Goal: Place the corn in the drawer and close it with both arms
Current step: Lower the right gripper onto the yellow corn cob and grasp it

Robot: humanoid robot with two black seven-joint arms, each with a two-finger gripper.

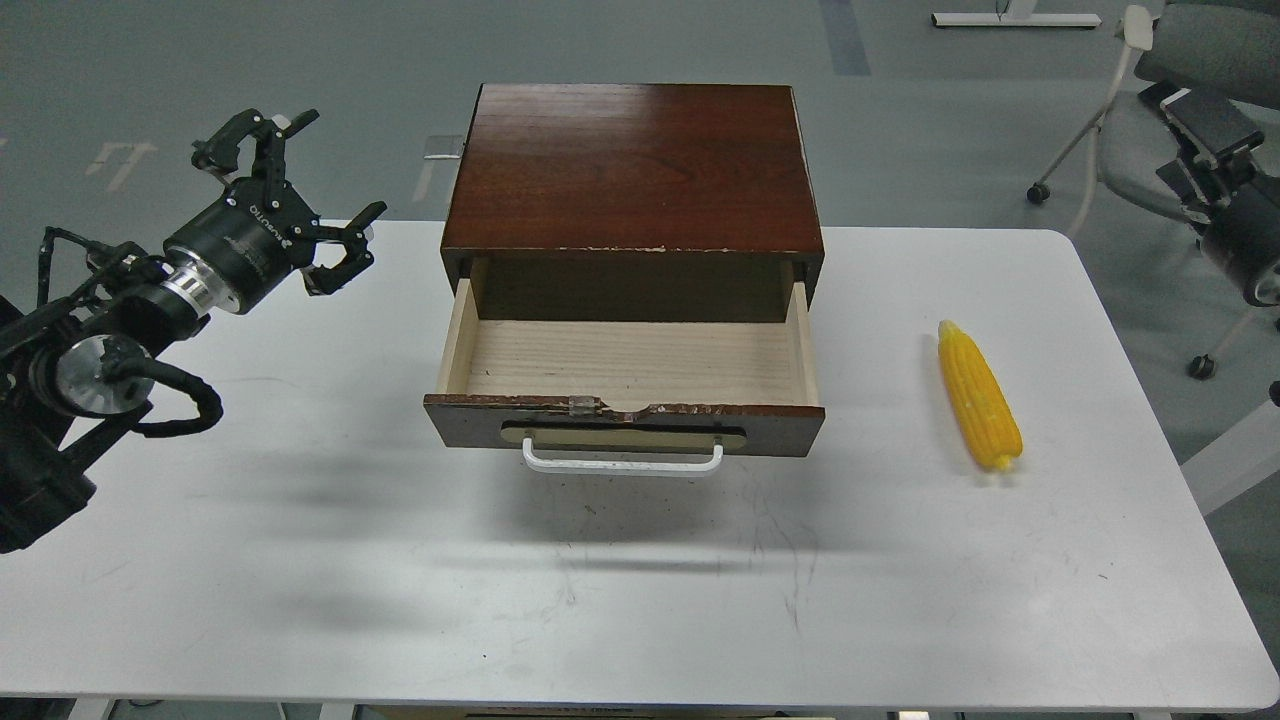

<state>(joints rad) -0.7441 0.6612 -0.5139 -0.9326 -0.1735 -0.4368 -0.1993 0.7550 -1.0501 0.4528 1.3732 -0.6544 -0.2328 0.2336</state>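
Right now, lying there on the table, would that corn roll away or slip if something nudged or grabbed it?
The corn is long, round and tapered, so a sideways nudge would probably roll it in a curve across the flat white table. Its surface looks smooth and glossy, so it might slip between hard fingers. It holds a straight shape, suggesting it is stiff rather than floppy.

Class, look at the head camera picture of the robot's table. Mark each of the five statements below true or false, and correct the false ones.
1. The drawer is pulled open and has nothing inside. True.
2. The corn lies inside the drawer. False: it lies on the table, to the right of the drawer.
3. The left gripper is open and holds nothing. True.
4. The left gripper grips the white handle. False: it hangs over the table to the left of the cabinet, apart from the handle.
5. The right gripper is over the corn. False: no right gripper is in view.
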